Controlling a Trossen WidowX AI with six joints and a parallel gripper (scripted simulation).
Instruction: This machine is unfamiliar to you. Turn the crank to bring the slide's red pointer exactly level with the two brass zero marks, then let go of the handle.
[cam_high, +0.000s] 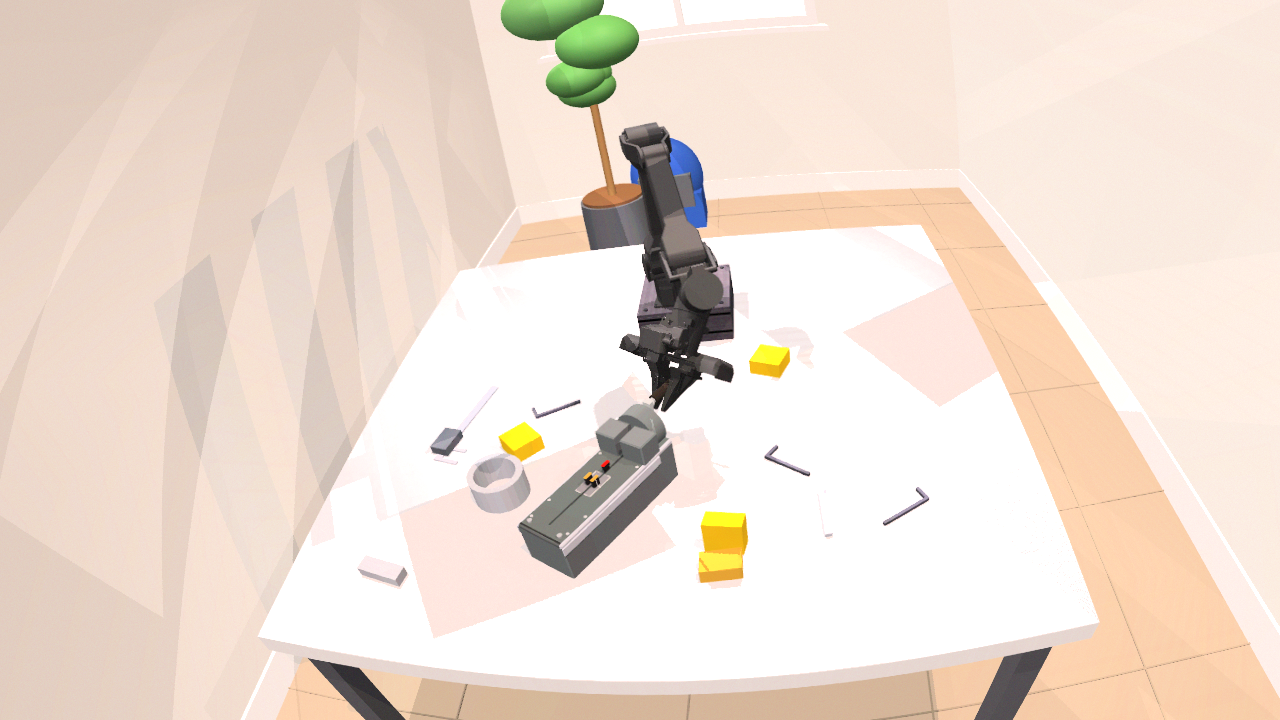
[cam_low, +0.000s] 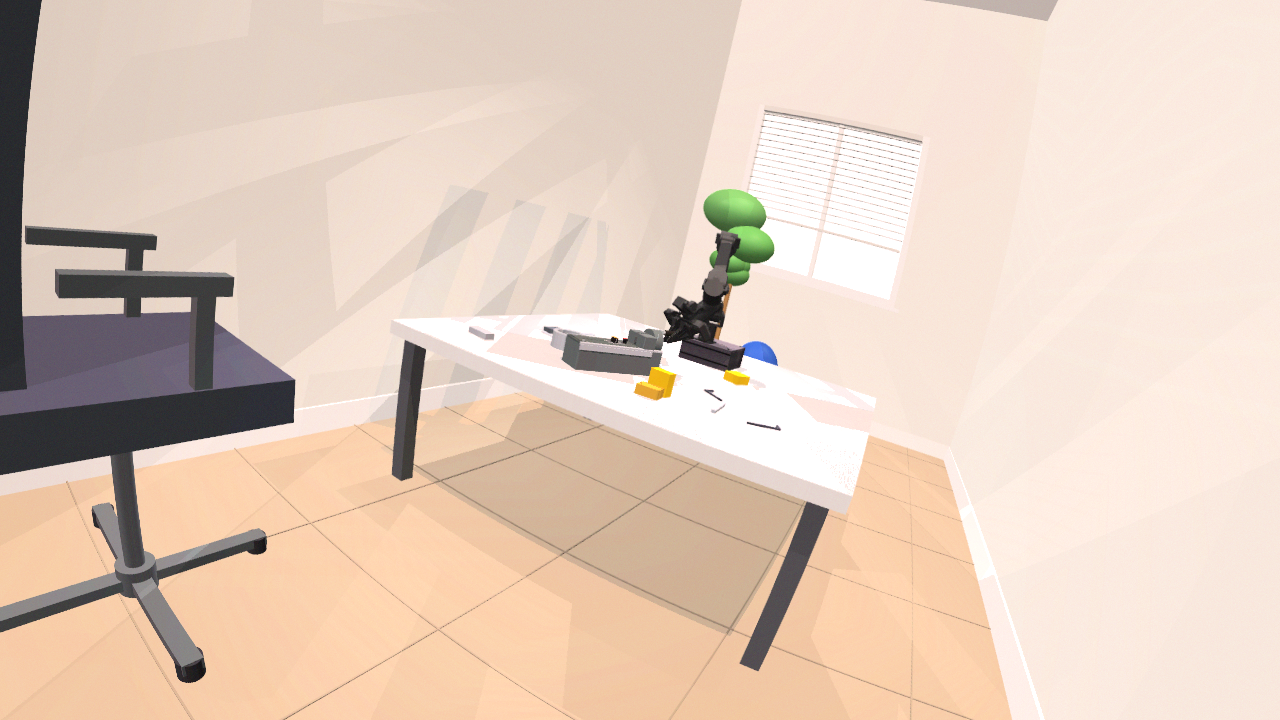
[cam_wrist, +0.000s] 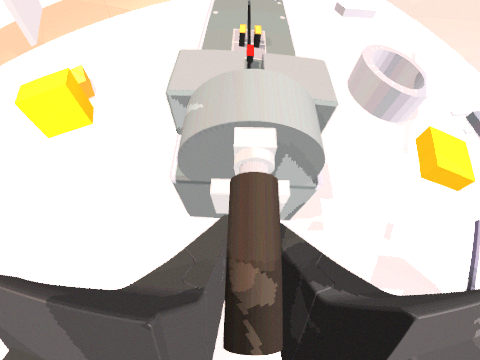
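The fingers (cam_high: 663, 402) (cam_low: 666, 336) are closed firmly on the crank's brown handle (cam_high: 659, 394) (cam_wrist: 253, 280) at the machine (cam_high: 597, 501) (cam_low: 612, 356) (cam_wrist: 251, 95), between the desk's (cam_high: 680, 680) (cam_low: 626, 428) centre and its near left corner in the top view, and with the red pointer (cam_high: 605, 464) (cam_wrist: 250, 51) short of the brass marks (cam_high: 591, 478) (cam_wrist: 257, 30), turning seems in hand and must continue.

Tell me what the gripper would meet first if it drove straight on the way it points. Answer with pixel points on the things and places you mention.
Probably the grey round drum (cam_high: 646, 420) (cam_wrist: 252, 105) at the machine's end: it lies directly ahead, beyond the brown handle (cam_wrist: 253, 225) the gripper (cam_high: 660, 402) (cam_wrist: 248, 226) is shut on. The remaining gap is hard to judge.
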